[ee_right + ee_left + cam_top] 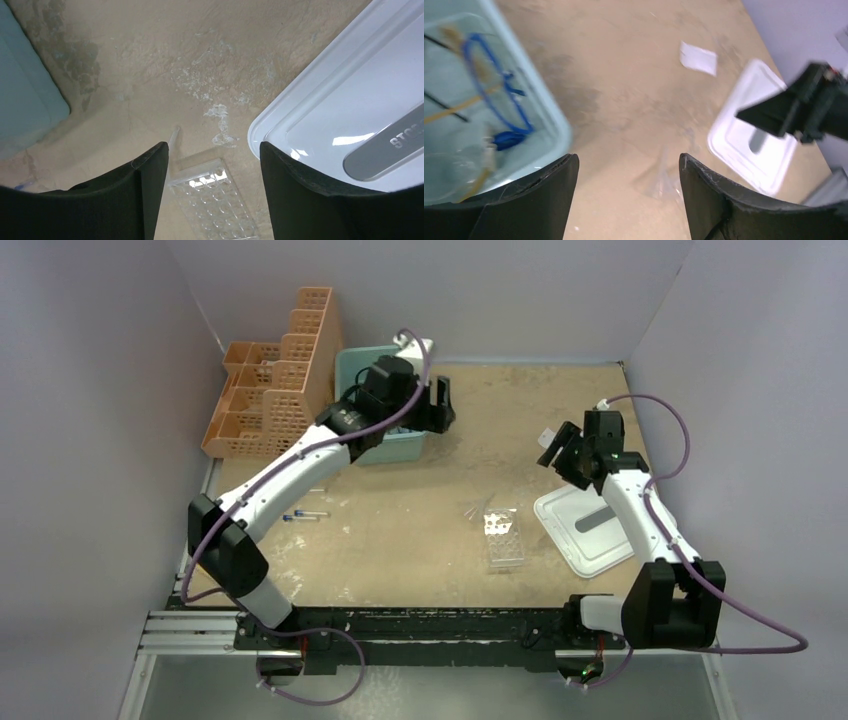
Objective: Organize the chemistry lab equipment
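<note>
My left gripper (438, 406) (626, 161) hangs open and empty just right of the light teal bin (352, 365) (555, 114). In the left wrist view the bin holds blue-framed goggles (499, 102), amber hose (459, 106), black wire (444, 106) and glassware (449, 172). My right gripper (557, 452) (212, 147) is open and empty above the table. The clear tube rack (503, 537) (215, 200) lies below it, with a thin clear tube (173, 137) beside it. Two blue-capped tubes (305, 514) lie on the table at the left. Small clear pieces (474, 508) (663, 181) lie near the rack.
A white lid (585, 528) (751, 150) (350, 110) lies flat at the right, under the right arm. The orange lattice rack (275, 385) stands at the back left, next to the bin. A small white paper (698, 58) lies on the table.
</note>
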